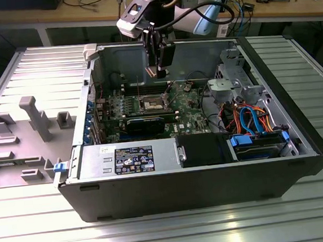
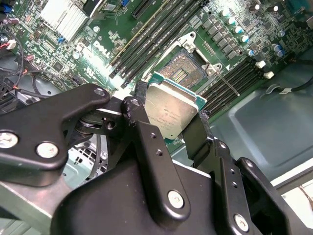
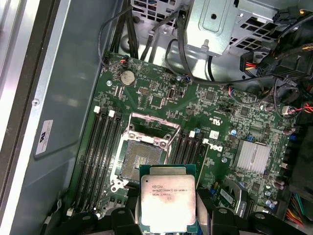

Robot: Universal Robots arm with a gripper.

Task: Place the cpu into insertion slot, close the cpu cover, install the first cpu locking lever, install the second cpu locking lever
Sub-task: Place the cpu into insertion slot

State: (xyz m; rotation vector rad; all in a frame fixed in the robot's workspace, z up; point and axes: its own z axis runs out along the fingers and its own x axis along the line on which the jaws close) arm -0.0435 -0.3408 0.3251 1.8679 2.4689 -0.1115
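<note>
Gripper: gripper [image 2: 170,105] is clamped on the cpu [image 2: 171,110], with one finger [image 2: 142,122] on each of two opposite edges. In the exterior view it hangs inside the open computer case [image 1: 200,180], above the motherboard [image 1: 191,104].
CPU: held in the air with its metal top facing the first wrist camera. It is clear of the board and touches nothing but the gripper.
Insertion slot: insertion slot [image 3: 142,161] is empty, with its dark contact field exposed between the banks of memory slots [image 3: 100,147]. In both wrist views the cpu overlaps only one edge of it, so I judge it near the slot but not yet centred over it.
Cover: cpu cover [image 3: 151,128] looks swung up off the slot at one edge, leaving the window clear. I judge it open.
Levers: a thin metal rod [image 2: 226,82] runs along one side of the slot in the second wrist view. It looks like an unlatched locking lever. I cannot make out the second one.
Done: nothing completed. The cpu is gripped and held over the board.
Left: all four steps, namely seating the cpu, closing the cover, and latching both levers.
Setup: the case lies on its side, open, on a ribbed metal surface [image 1: 159,229].
</note>
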